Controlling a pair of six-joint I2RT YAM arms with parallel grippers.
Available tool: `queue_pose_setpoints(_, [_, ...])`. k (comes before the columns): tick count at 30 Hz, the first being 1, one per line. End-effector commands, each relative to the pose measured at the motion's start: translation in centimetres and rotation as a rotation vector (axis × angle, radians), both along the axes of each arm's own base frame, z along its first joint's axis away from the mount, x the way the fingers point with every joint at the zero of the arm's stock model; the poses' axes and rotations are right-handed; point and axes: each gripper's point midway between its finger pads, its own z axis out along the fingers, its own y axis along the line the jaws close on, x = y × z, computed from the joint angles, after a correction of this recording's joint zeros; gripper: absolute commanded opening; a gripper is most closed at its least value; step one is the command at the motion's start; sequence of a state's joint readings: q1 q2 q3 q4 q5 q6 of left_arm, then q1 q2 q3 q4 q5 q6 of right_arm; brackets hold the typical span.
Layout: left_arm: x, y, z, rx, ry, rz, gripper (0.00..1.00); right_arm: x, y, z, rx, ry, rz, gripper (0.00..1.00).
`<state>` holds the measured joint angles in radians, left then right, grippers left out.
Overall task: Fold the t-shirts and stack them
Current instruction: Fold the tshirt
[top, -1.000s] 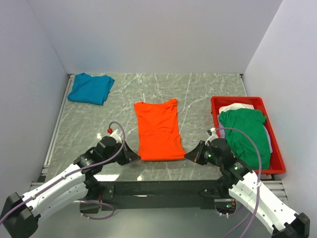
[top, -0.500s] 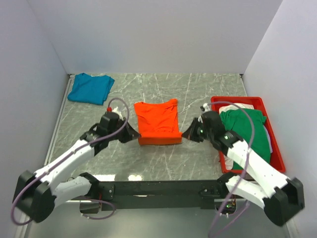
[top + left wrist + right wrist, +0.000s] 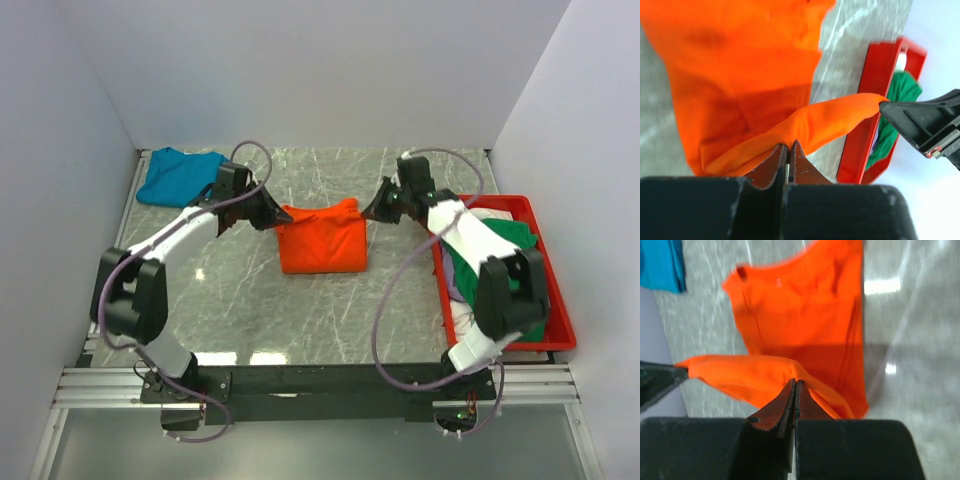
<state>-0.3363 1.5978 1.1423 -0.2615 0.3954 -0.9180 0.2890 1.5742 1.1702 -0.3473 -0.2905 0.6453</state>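
The bright orange t-shirt [image 3: 320, 245] lies in the middle of the table, folded over on itself. My left gripper [image 3: 276, 216] is shut on its lifted hem at the far left corner [image 3: 789, 145]. My right gripper [image 3: 372, 211] is shut on the same hem at the far right corner [image 3: 795, 382]. The hem hangs stretched between them just above the collar end [image 3: 800, 305]. The teal blue t-shirt [image 3: 181, 177] lies folded at the far left. The green t-shirt [image 3: 515, 233] and a white t-shirt [image 3: 490, 213] lie in the red tray [image 3: 562, 325], partly hidden by my right arm.
The red tray stands along the right edge of the table. White walls close in the left, far and right sides. The marble table top [image 3: 300, 320] shows bare in front of the orange t-shirt.
Both grippers have carried the orange t-shirt's near hem away from the arm bases to its collar end, folding the shirt in half. Both arms are now stretched far out.
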Motion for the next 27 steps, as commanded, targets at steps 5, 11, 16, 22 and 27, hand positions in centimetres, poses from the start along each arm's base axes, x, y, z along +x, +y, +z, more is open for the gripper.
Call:
queue_pose_setpoints(5, [7.0, 1.7, -1.7, -0.024, 0.018, 0.047, 0.00, 8.4, 1.6, -1.2, 0.017, 0.003, 0.061, 0.00])
queue_pose_setpoints(11, [11.5, 3.7, -3.7, -0.043, 0.038, 0.088, 0.00, 13.4, 2.3, -3.7, 0.018, 0.029, 0.064, 0.00])
queue_pose_setpoints(16, [13.2, 4.4, -4.2, -0.046, 0.020, 0.104, 0.01, 15.9, 3.3, -4.0, 0.056, -0.001, 0.084, 0.00])
queue_pose_setpoints(22, [14.7, 5.1, -5.1, -0.036, 0.011, 0.102, 0.01, 17.8, 3.1, -3.8, 0.041, -0.026, 0.083, 0.27])
queue_pose_setpoints(27, [16.0, 7.0, -3.4, -0.045, -0.059, 0.092, 0.37, 17.9, 1.9, -0.6, 0.006, -0.095, 0.064, 0.51])
